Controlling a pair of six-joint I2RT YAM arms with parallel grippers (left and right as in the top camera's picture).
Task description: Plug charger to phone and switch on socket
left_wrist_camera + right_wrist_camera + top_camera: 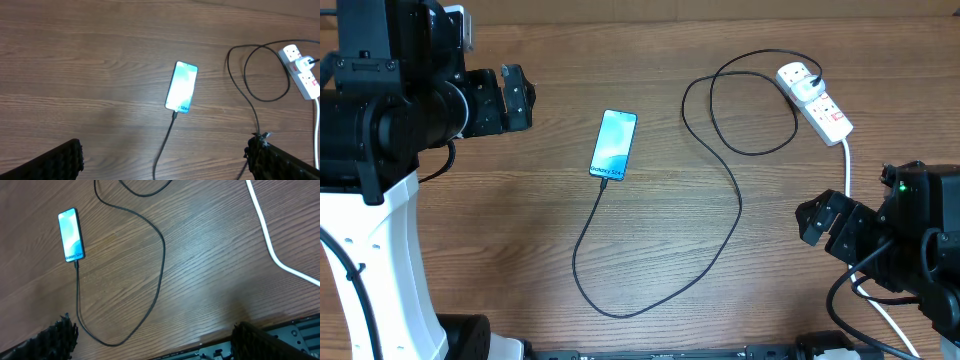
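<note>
Tabletop [650, 60] is plain brown wood with an arm parked at each side. The left gripper [523, 97] has its fingers spread wide with nothing in them, and so does the right gripper [817, 222]. In both wrist views the pads sit far apart at the bottom corners.

The socket [815, 100] is in the far right corner. Its long axis runs diagonally, with the near end angled toward the right arm, and its thick white cord [847, 165] trails down that way. The phone [614, 145] lies flat mid-table with its screen lit, closer to the left arm.

The charger [735, 200] loops between the two. Its plug [812, 80] is in the strip's far end, and its connector [604, 181] looks already seated in the phone's bottom edge.

So I'd say what's left is the switch [830, 108]; it's too small to tell whether it's flipped. The right gripper is clearly nearer, and the strip is just beyond it, further from the robot. I'd press from above and steer clear of the plug.
</note>
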